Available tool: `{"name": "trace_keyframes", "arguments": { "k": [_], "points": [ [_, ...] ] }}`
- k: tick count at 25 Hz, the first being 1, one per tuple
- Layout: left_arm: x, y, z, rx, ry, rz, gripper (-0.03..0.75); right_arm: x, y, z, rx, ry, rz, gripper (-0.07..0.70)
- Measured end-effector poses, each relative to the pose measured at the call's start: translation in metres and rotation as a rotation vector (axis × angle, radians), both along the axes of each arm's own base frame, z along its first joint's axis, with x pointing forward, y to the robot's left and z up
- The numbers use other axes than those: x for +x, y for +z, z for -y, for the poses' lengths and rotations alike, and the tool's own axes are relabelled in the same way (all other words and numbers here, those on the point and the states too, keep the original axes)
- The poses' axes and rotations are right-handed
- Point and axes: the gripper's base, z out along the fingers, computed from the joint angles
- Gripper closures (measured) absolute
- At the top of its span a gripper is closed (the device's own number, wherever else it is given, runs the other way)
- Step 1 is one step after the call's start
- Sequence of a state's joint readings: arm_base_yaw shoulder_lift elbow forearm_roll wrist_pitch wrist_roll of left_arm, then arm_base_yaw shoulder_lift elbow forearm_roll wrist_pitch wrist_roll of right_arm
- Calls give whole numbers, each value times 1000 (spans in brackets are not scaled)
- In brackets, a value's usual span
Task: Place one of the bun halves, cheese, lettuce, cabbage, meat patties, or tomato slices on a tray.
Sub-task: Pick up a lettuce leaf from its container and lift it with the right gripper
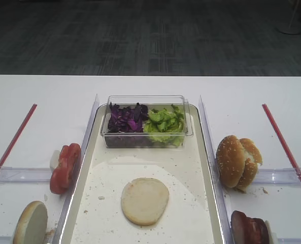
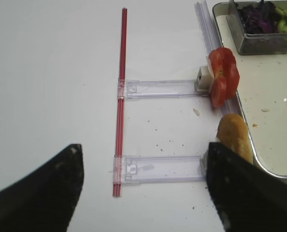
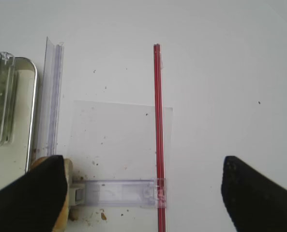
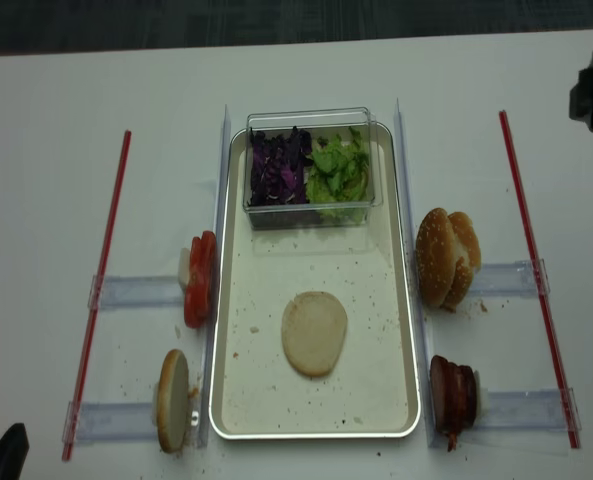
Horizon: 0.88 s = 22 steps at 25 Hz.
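Observation:
One bun half lies flat, pale cut face up, on the tray. At the tray's far end a clear tub holds purple cabbage and green lettuce. Tomato slices and another bun half stand on edge left of the tray; sesame bun halves and meat patties stand to its right. No cheese is in view. My left gripper is open over the table beside the left bun. My right gripper is open with nothing held.
Clear plastic holders and red strips lie on the white table on both sides of the tray. Clear dividers run along the tray's long edges. Crumbs dot the tray floor and the table.

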<state>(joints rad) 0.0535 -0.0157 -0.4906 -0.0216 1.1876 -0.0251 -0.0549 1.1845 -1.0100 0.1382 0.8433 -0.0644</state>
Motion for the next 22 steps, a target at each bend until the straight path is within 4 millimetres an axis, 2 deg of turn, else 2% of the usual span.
{"name": "trace_keyframes", "arguments": {
  "k": [5, 11, 18, 22],
  "points": [
    [0, 0, 0, 0, 0, 0, 225, 51, -13, 2, 4, 5, -63, -27],
    [0, 0, 0, 0, 0, 0, 225, 94, -47, 4, 6, 27, -162, -27],
    [0, 0, 0, 0, 0, 0, 225, 113, -82, 4, 18, 39, -259, -27],
    [0, 0, 0, 0, 0, 0, 225, 114, -86, 4, 19, 39, -270, -18]
  ]
}}
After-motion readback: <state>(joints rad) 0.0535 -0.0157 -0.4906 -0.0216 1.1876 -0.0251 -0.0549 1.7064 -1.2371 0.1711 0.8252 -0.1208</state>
